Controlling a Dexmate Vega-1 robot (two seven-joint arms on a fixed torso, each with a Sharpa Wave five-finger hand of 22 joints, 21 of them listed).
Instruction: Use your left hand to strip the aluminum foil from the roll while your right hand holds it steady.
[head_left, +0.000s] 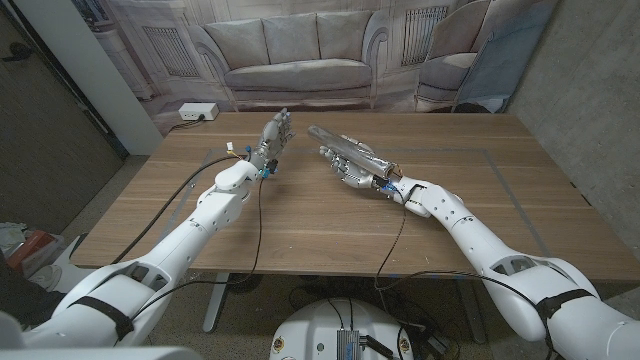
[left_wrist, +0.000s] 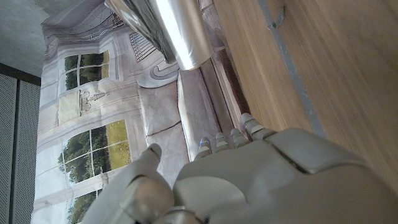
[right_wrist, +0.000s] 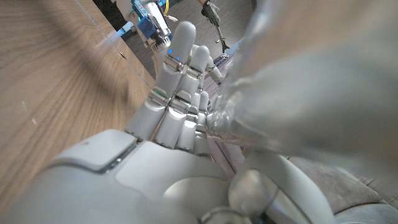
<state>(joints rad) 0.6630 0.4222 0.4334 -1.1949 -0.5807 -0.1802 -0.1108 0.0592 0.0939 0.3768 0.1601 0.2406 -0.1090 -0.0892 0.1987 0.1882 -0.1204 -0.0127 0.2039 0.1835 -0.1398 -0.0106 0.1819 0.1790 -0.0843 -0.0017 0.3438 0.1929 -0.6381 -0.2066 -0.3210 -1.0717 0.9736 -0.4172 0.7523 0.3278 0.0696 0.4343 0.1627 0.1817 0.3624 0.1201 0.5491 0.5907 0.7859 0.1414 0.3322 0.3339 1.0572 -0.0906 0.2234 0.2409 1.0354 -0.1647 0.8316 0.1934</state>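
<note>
The bench (head_left: 300, 215) is a wooden top with a plank-like grain running along its length, seen from the head view stretching away toward a printed backdrop of a sofa. A thin pale line (head_left: 520, 200) marks out a rectangle across most of its surface. Neither hand nor the roll touches the wood.

Printed sofa backdrop (head_left: 300, 55) behind table (head_left: 300, 215)
</note>
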